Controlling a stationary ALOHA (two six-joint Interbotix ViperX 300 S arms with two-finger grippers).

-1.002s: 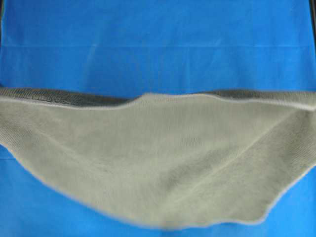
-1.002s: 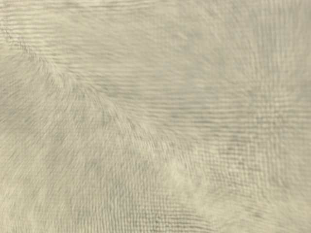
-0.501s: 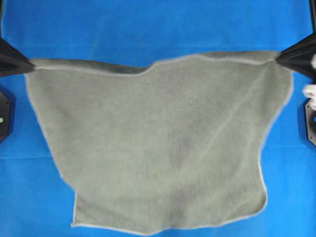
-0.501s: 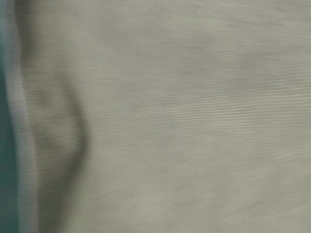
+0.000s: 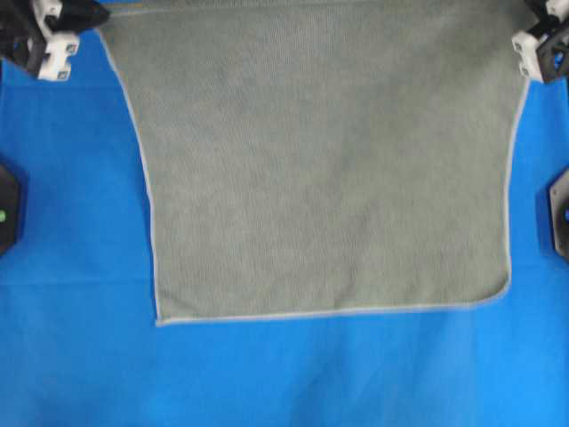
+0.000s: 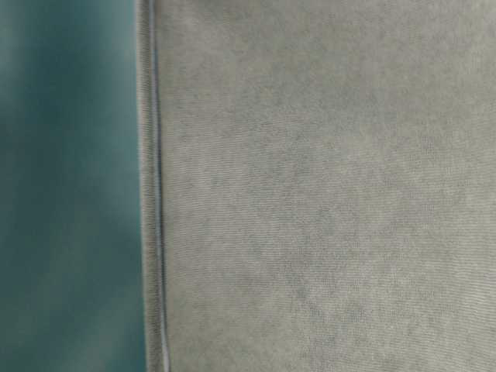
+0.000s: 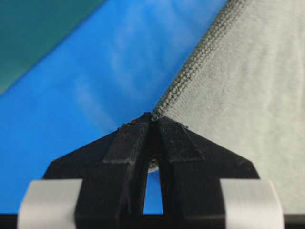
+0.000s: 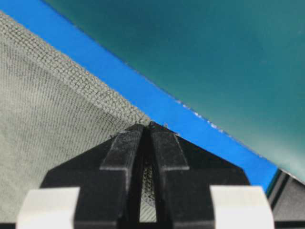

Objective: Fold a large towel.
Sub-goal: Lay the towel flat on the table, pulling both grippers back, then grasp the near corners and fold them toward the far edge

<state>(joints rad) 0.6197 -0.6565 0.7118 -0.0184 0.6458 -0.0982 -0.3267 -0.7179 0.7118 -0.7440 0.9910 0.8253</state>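
Note:
The grey-green towel [image 5: 324, 169] is stretched flat and taut across the far half of the blue sheet, its pale stitched near edge running straight from left to right. My left gripper [image 5: 96, 12] pinches the towel's far left corner, shut on it; from the left wrist, the gripper [image 7: 152, 117] has its black tips meeting on the corner of the towel [image 7: 238, 86]. My right gripper [image 8: 147, 125] is shut on the far right corner of the towel [image 8: 52, 119]; overhead only its white mount shows at the top right. The towel [image 6: 325, 186] fills most of the table-level view.
The bright blue sheet [image 5: 293, 374] covers the table and lies bare in front of the towel and on both sides. Black arm bases stand at the left edge [image 5: 7, 213] and right edge [image 5: 558, 218]. A dark teal backdrop [image 8: 214, 62] rises beyond the table's far edge.
Both grippers have carried the towel's corners away toward the far edge, pulling it from a sagging, hanging shape into a flat spread rectangle. Its near edge has moved up the sheet.

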